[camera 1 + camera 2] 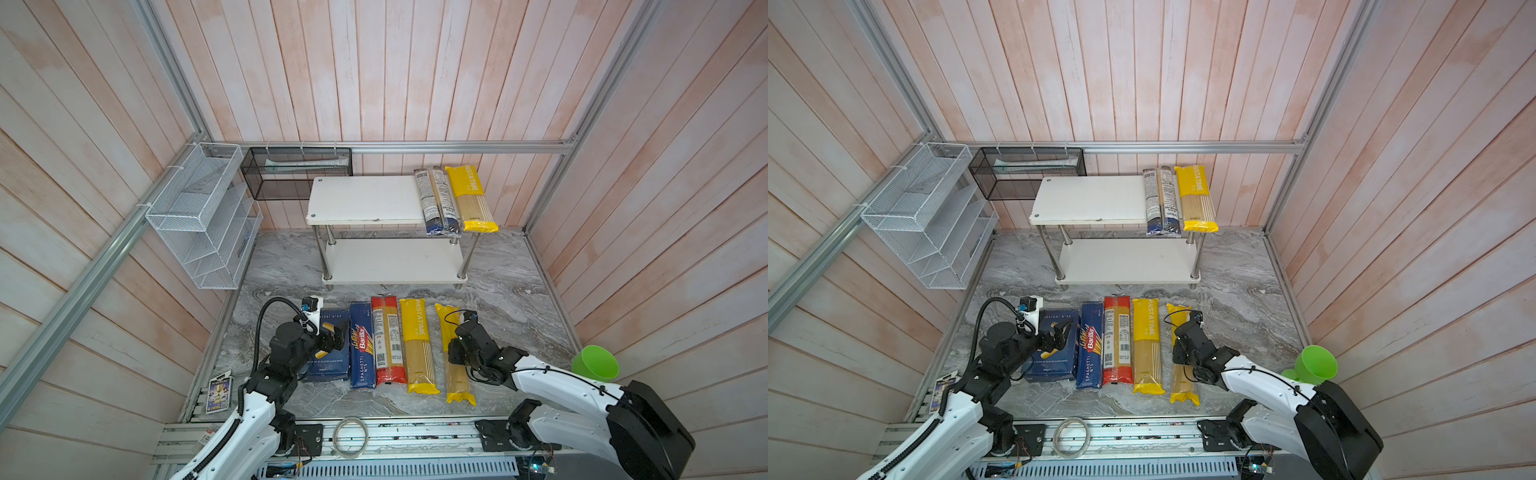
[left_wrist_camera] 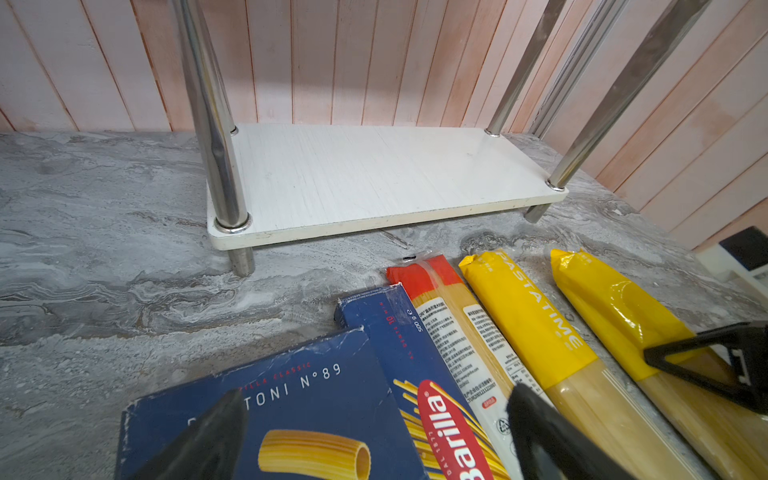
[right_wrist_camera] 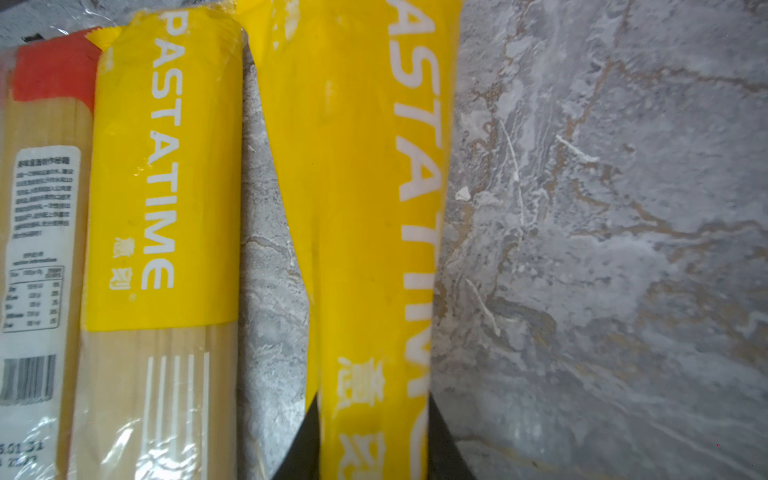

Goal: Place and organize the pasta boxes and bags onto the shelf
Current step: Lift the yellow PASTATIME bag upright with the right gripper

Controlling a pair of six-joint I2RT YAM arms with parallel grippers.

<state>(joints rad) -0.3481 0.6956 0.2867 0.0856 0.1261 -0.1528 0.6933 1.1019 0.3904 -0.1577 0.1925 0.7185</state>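
Right hand (image 3: 370,438) is down on the rightmost PASTATIME bag (image 1: 458,386) and clamped across it; the wrist view shows a black finger pressing in on each side of the yellow wrap. The bag lies on the worktop (image 1: 519,291) at the end of the row, a little apart from the next yellow bag (image 1: 417,345). So the step in hand looks like the pick-up of this bag, grip made and lift to come.

Over on the other side, the left hand (image 2: 376,395) hovers above the rigatoni box (image 1: 328,368) with its fingers apart, holding nothing. The spaghetti box (image 1: 360,345) and the red-ended bag (image 1: 388,340) lie between.

Up on the shelf (image 1: 365,199), the top tier already carries a dark blue bag (image 1: 438,203) and a yellow bag (image 1: 471,199) at its right end — the lower tier (image 1: 390,259) is bare.

Next move, as I read it: raise the bag level, since a long slim pack gripped near one end may droop, then carry it to the top tier and lay it beside the two there.
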